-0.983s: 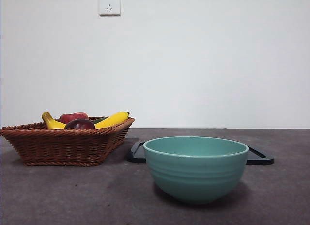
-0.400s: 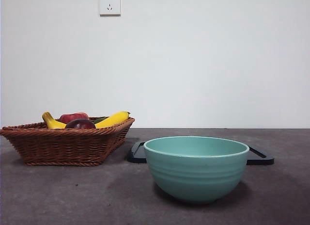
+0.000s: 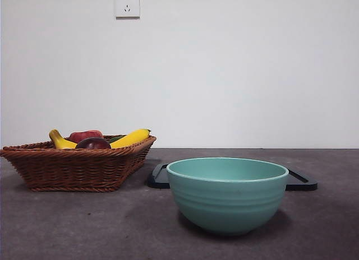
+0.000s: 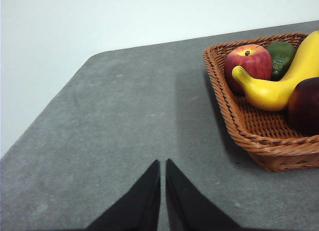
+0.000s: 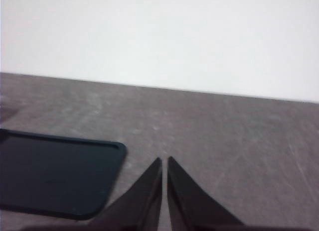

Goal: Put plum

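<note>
Grey, felt-like matting covers the table (image 3: 67, 226) in front of a plain white wall with a socket (image 3: 127, 4). At one side sits a woven wicker basket (image 3: 73, 167), its rim braided. The plum (image 3: 93, 143), smooth, glossy and dark maroon, lies in the basket at the near wall, beside a curved yellow banana (image 4: 279, 81), a red apple (image 4: 247, 64) and a dark green fruit (image 4: 282, 57) (its kind is unclear). A ribbed, matte teal bowl (image 3: 227, 195) stands nearer the front camera, with a flat black tray (image 5: 55, 173) behind it. The left gripper (image 4: 163, 164) hangs over bare matting near the basket, jaws pressed nearly together, holding nothing; the right gripper (image 5: 164, 160) hangs just beside the tray, tips likewise almost touching.
</note>
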Available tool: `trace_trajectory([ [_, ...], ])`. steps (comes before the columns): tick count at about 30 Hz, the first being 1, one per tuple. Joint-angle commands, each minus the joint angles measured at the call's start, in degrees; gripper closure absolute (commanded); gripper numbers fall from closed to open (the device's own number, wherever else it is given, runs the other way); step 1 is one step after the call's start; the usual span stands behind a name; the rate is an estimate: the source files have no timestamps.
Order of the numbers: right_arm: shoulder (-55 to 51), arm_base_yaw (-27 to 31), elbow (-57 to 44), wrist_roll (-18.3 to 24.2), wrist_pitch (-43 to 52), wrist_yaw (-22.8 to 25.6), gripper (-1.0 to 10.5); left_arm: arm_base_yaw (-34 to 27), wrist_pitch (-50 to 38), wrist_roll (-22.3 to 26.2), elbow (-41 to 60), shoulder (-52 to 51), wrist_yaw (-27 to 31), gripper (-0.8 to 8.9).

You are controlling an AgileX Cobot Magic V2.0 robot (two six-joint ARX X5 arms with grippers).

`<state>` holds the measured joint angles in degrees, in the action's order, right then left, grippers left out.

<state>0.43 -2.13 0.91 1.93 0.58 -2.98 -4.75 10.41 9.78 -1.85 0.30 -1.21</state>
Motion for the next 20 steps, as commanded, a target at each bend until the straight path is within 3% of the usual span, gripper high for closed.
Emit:
trace_trajectory([
  [1, -0.22, -1.75, -0.26, 2.25, 0.52, 0.07, 9.4, -0.11, 0.44, -0.17, 1.18, -0.11, 0.22, 7.98],
  [20, -0.22, -2.97, -0.26, 1.29, -11.06, 2.91, 9.4, -0.11, 0.42, -0.17, 1.18, -0.11, 0.22, 7.98],
])
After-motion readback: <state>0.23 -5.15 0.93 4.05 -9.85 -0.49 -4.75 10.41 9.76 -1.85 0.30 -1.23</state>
